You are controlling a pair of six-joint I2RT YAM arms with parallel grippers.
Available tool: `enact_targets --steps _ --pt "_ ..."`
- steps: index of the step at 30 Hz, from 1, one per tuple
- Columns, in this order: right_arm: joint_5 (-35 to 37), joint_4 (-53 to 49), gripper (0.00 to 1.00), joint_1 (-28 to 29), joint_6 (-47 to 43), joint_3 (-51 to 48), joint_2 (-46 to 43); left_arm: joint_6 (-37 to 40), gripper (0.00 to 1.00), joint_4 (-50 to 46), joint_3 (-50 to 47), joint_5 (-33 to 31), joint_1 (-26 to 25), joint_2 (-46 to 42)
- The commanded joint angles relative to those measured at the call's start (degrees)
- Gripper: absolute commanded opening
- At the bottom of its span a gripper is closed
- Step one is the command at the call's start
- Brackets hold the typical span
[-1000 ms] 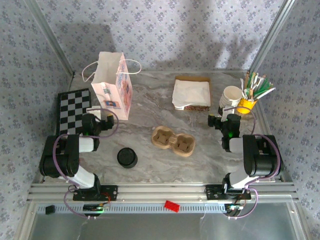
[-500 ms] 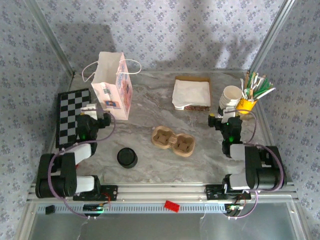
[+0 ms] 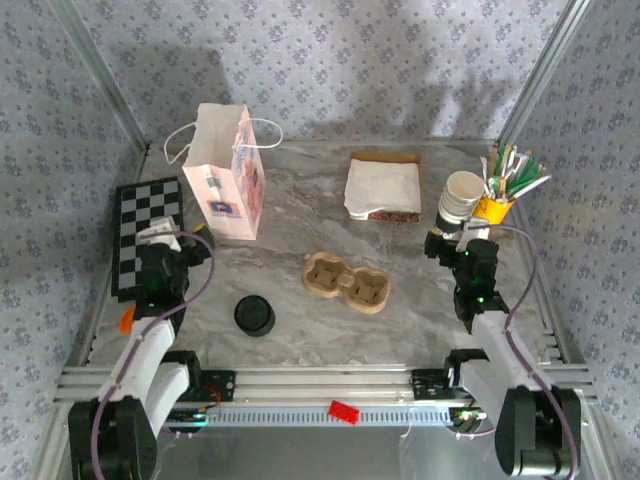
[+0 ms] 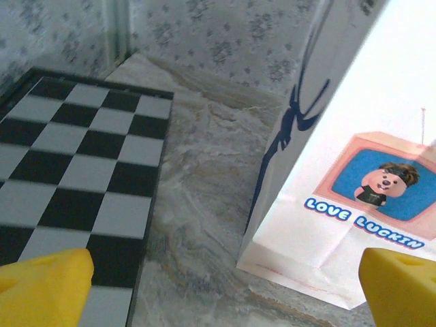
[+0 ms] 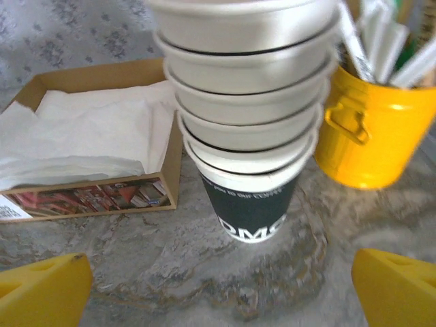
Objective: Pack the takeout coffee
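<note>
The takeout coffee is out of view. A cardboard cup carrier [image 3: 346, 284] with two wells lies mid-table. A black round lid [image 3: 254, 316] lies left of it. A stack of white paper cups [image 3: 462, 195] [image 5: 252, 116], its lowest cup dark-sleeved, stands at the back right. My right gripper [image 3: 452, 240] [image 5: 221, 300] is open just short of that stack, yellow fingertips [image 5: 41, 289] wide apart. A white and pink paper bag [image 3: 225, 180] [image 4: 354, 170] stands at the back left. My left gripper [image 3: 175, 242] [image 4: 225, 300] is open and empty, facing the bag's near corner.
A checkerboard [image 3: 135, 215] [image 4: 75, 150] lies at the left edge beside the bag. A cardboard box of napkins [image 3: 383, 188] [image 5: 88, 150] sits at the back centre. A yellow holder of stirrers [image 3: 492, 208] [image 5: 371, 136] stands right of the cup stack. Patterned walls close three sides.
Both arms have raised their grippers. The left gripper has shifted left towards the checkerboard and bag; the right gripper has moved closer to the cup stack. Both stay open.
</note>
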Motion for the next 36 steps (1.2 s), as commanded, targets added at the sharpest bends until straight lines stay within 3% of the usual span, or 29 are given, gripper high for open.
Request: enact_targets --steps 1,5,12,18,23,26,30,36 --pt "-0.66 -15.63 1.0 -1.58 7.63 4.01 -5.12 -9.76 1.0 -12.01 5.17 -1.91 0.51 -2.94" --pt "-1.43 -19.87 1.0 -4.09 16.75 3.42 -10.55 -14.89 1.0 -16.22 7.46 0.11 0.53 -4.71" --pt "-1.93 -33.27 1.0 -5.34 19.25 11.87 -10.47 -17.25 1.0 -29.84 13.23 7.0 -1.13 -5.1" --pt "-3.8 -49.09 1.0 -5.48 20.61 23.65 -4.56 -17.02 1.0 -39.46 17.3 3.28 -13.49 -5.35" --pt "-4.35 -59.92 1.0 -6.43 21.1 37.5 5.73 -17.76 1.0 -37.76 19.99 0.08 -26.97 -2.27" --pt "-5.04 -63.93 1.0 -7.15 20.93 45.64 11.81 -17.25 1.0 -34.91 22.57 -0.43 -32.61 2.27" --pt "-3.28 -66.67 0.98 -7.33 20.75 55.37 19.01 -14.27 1.0 -32.28 26.89 -0.97 -38.63 9.89" --pt "-4.19 -70.57 0.82 -8.25 20.71 68.47 32.23 -9.99 1.0 -30.76 34.67 0.59 -43.33 20.45"
